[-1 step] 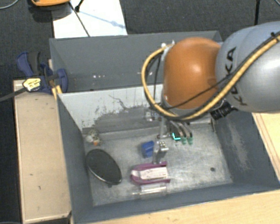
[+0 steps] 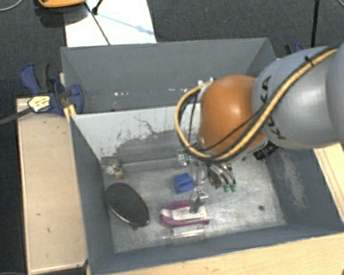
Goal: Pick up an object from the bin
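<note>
The purple-and-white flat plastic packet point(image 2: 183, 215) lies near the front wall of the grey metal bin point(image 2: 302, 212), at the centre. It looks light, stiff and perhaps slippery, so pinching across its narrow width seems best. The gripper point(image 2: 197, 203) points straight down over its right end; whether it is spread or closed, I cannot tell.

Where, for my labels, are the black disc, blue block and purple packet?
black disc point(image 2: 127, 205), camera view, centre of its top
blue block point(image 2: 182, 183), camera view, its top face
purple packet point(image 2: 179, 217), camera view, its left half

Black disc point(image 2: 127, 205), blue block point(image 2: 183, 183), purple-and-white packet point(image 2: 183, 217), grey bin point(image 2: 153, 75).
</note>
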Robot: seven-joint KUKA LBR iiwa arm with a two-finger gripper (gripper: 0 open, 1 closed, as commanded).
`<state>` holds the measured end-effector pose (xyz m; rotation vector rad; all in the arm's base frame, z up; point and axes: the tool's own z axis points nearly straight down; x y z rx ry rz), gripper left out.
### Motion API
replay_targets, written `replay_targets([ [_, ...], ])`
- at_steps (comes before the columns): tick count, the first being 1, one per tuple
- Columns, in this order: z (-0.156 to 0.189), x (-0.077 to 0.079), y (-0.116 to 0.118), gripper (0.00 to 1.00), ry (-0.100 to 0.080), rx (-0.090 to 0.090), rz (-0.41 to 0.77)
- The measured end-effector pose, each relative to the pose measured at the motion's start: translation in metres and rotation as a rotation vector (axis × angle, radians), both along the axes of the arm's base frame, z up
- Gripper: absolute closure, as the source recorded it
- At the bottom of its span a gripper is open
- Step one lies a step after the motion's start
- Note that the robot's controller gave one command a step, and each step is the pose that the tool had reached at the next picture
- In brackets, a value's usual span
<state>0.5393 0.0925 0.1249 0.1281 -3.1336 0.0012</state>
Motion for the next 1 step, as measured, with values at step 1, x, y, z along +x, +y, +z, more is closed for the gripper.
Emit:
replay_targets([
  [1,-0.0360,0.0020,-0.0113,0.00,-0.003,0.001,-0.251],
])
